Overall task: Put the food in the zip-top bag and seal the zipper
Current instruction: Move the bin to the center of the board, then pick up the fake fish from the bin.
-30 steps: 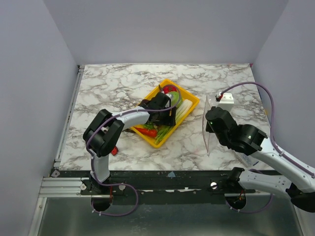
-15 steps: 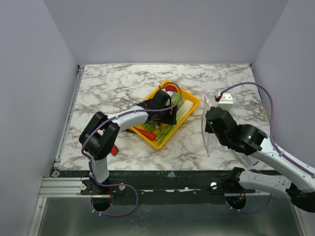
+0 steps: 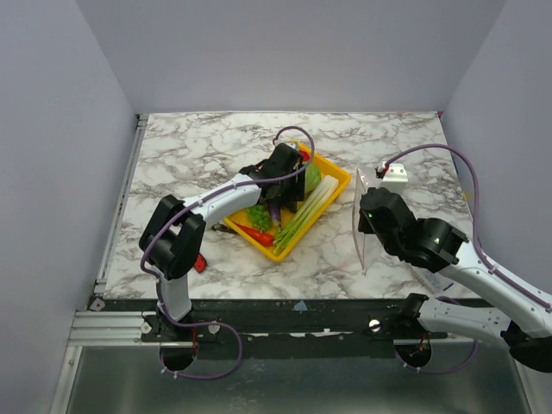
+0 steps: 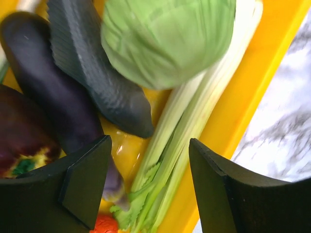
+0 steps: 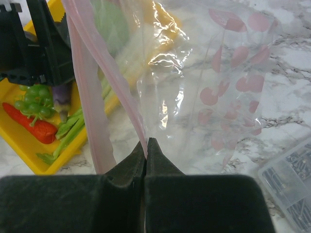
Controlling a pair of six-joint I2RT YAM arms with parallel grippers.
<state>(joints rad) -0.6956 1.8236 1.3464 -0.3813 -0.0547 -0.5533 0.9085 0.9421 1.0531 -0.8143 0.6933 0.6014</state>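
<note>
Left gripper (image 4: 149, 187), jaws open and empty, over tray (image 4: 257, 87); cabbage (image 4: 165, 39), leek (image 4: 182, 121), cucumber (image 4: 97, 73) and eggplant (image 4: 46, 97) are all cropped. Right gripper (image 5: 146, 145), jaws closed on bag (image 5: 194, 87) at zipper (image 5: 85, 111), right of the tray, above surface (image 3: 190, 147).

White marble table (image 3: 198, 155) with grey veining, walled in by plain grey panels (image 3: 285, 52) on three sides. Sitting at an angle near the middle is the yellow tray (image 3: 276, 254), one corner pointing at the near edge. In the left wrist view its bright rim runs diagonally, marble just beyond. Down at the near left, a sliver of a red-handled tool (image 3: 200, 264) peeks out on the marble, mostly covered. Over on the right, a small clear plastic case lies flat on the table, packed with fine grey bits, possibly hardware, too blurred to call.
</note>
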